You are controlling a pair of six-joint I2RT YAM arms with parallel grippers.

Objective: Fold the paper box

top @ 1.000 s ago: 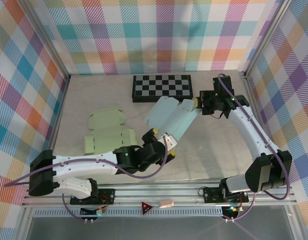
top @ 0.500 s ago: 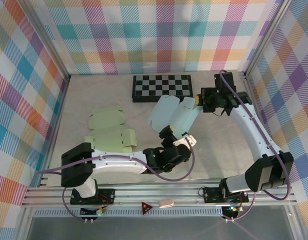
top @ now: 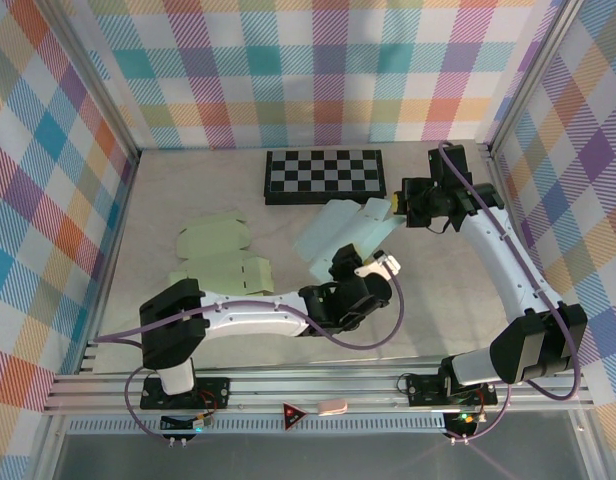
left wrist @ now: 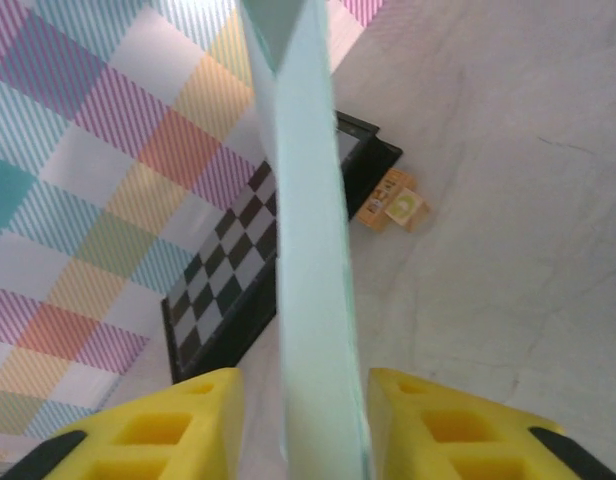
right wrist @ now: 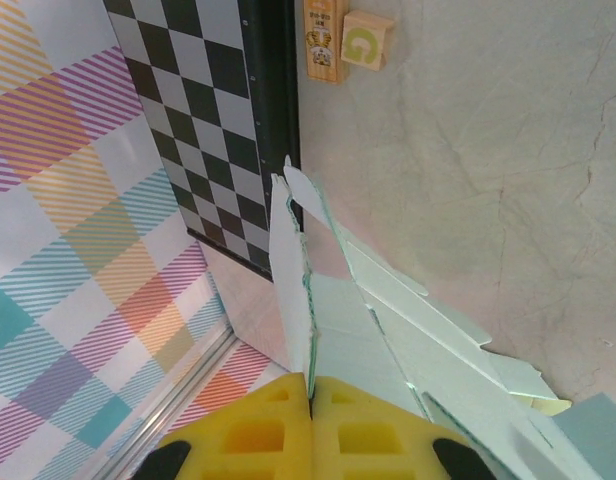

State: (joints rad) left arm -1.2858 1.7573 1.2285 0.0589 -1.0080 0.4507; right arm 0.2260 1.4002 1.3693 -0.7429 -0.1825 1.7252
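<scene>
The pale blue paper box point(top: 340, 232) hangs unfolded and tilted above the table, held up between my two arms. My right gripper point(top: 395, 206) is shut on its upper right edge; in the right wrist view the yellow fingers point(right wrist: 310, 385) pinch a thin panel of the box point(right wrist: 388, 340). My left gripper point(top: 344, 263) sits at the box's lower end. In the left wrist view a folded panel point(left wrist: 308, 250) stands edge-on between the yellow fingers point(left wrist: 303, 385), with a gap on the left side and a sliver on the right.
A black-and-white chessboard point(top: 325, 175) lies at the back. One pale green flat box blank lies on the left of the table. Small wooden blocks point(right wrist: 348, 40) sit by the chessboard's right end, near the right gripper. Plaid walls enclose the table.
My left arm has swung right and forward onto the box's lower end, and its jaws have narrowed around the panel. The right gripper has shifted slightly and still holds the box.
</scene>
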